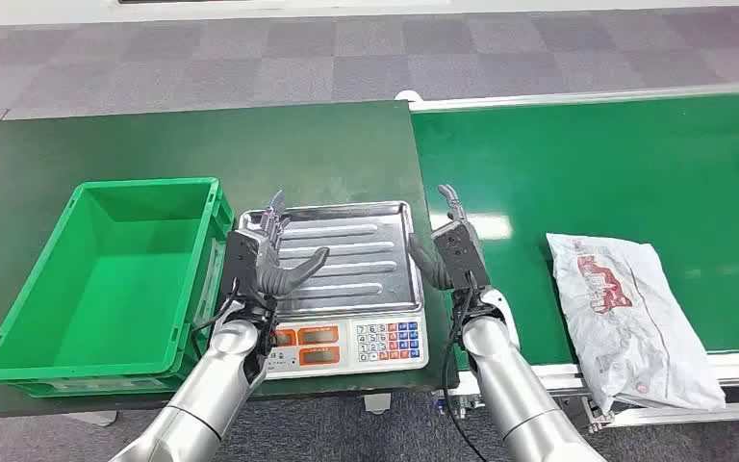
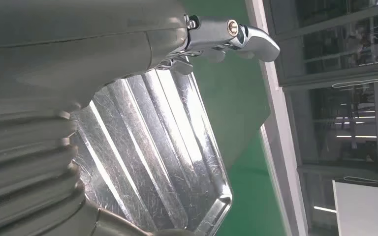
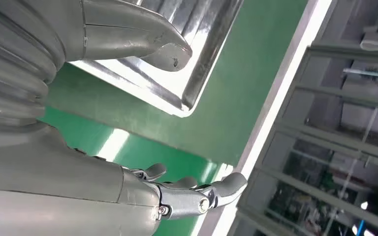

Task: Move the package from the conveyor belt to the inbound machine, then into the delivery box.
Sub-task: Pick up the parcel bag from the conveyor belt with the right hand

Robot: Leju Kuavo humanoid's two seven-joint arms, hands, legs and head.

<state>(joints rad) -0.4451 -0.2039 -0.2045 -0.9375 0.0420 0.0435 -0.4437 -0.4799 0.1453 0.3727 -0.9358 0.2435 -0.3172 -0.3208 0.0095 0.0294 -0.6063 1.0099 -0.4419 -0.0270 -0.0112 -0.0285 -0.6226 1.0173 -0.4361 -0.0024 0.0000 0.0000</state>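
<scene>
A white plastic package [image 1: 630,313] with a red print lies on the green conveyor belt [image 1: 635,164] at the near right. The inbound machine is a scale with a ribbed steel tray [image 1: 366,255] [image 2: 147,147] [image 3: 204,54] and a keypad front [image 1: 346,344]. To its left stands the green delivery box [image 1: 106,279], with nothing in it. My left hand [image 1: 267,255] [image 2: 78,54] hovers over the tray's left side, fingers apart, holding nothing. My right hand [image 1: 454,248] [image 3: 103,187] is raised at the tray's right edge, also holding nothing, well left of the package.
The scale and box sit on a dark green table [image 1: 202,144] that butts against the belt. The belt's white frame [image 1: 577,96] runs along its far side. Grey carpet floor [image 1: 250,48] lies beyond.
</scene>
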